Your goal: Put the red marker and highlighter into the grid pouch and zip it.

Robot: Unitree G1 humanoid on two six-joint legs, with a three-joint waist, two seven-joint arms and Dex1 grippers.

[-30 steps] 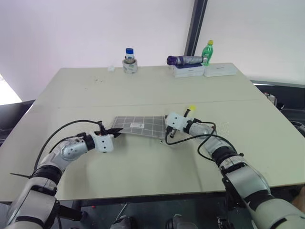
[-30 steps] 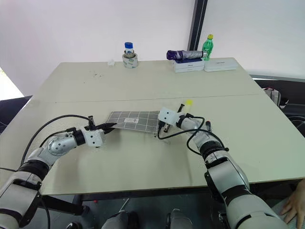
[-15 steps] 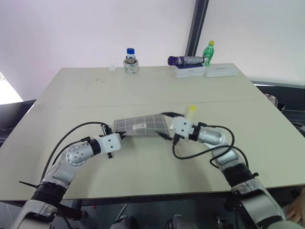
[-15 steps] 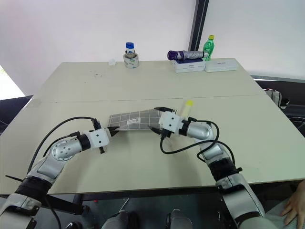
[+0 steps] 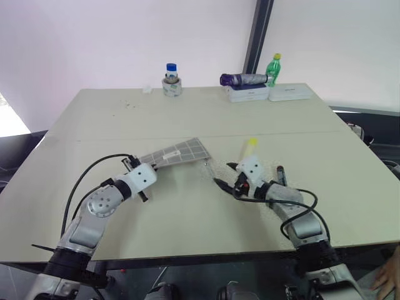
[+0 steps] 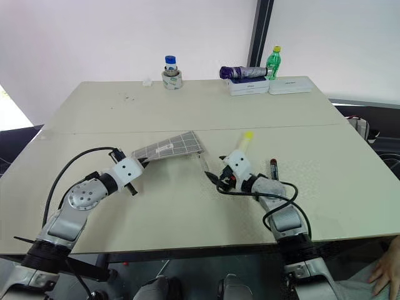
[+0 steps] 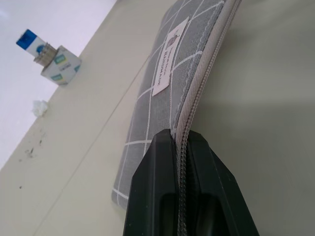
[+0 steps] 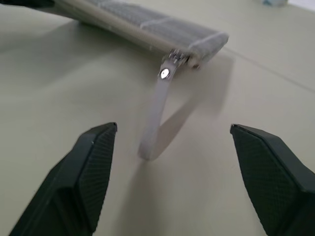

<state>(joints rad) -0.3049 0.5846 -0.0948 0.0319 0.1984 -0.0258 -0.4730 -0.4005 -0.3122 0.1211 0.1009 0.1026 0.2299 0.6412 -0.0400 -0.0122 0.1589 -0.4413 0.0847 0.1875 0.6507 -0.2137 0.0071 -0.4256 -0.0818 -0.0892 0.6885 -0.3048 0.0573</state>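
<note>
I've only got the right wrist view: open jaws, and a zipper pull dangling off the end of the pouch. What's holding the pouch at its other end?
Observer: The left gripper. Its jaws are shut on the zipper edge of the grid pouch.
Operator: Okay, where's the highlighter?
Observer: The highlighter lies on the table just beyond the right gripper, outside the pouch.
Operator: And the red marker?
Observer: The red marker is on the table too, to the right of the right gripper and apart from the highlighter.
</note>
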